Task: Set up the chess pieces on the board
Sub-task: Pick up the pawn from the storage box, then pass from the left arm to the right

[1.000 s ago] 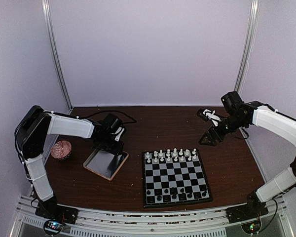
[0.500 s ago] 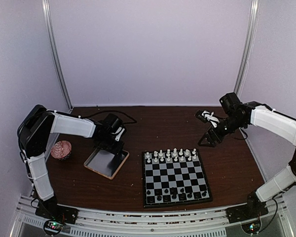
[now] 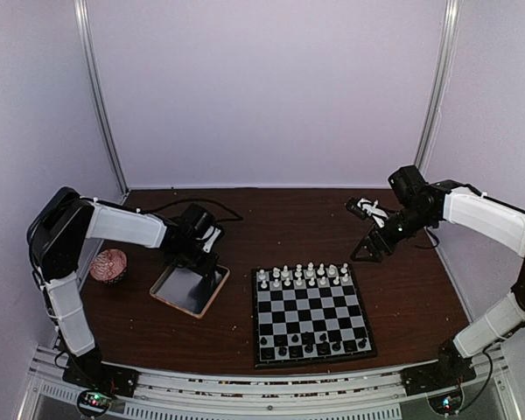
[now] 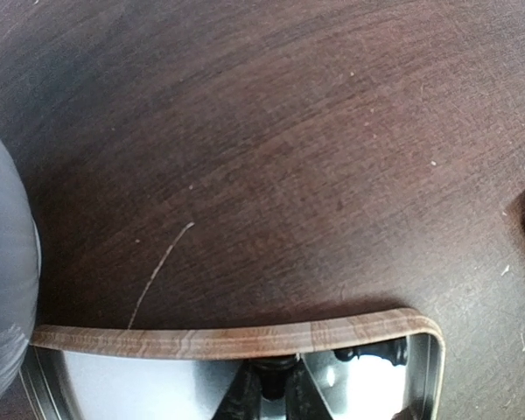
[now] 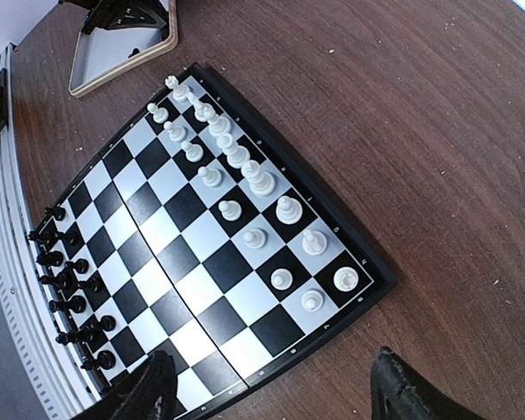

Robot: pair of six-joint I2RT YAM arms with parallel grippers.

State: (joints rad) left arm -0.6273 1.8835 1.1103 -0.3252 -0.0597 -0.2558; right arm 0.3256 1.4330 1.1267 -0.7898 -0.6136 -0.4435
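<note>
Spread wide, the right gripper point(image 5: 271, 363) hangs near the board point(image 5: 381, 273) and its chess pieces point(image 5: 259, 179); the left gripper point(image 3: 199, 256) reaches into the tray point(image 3: 185, 296), its grip impossible to tell

On table point(image 3: 280, 219), by front edge right of centre: board point(image 3: 310, 308), pieces point(image 3: 310, 272) lining its far and near edges. Left of board: tray point(image 3: 215, 296). By left edge: round object point(image 3: 111, 265).

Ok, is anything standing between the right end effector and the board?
Nothing visible does. The right end effector hangs open just beyond the far right corner of the board, with only bare table between them. The white pieces stand in the board's two rows on that side.
</note>
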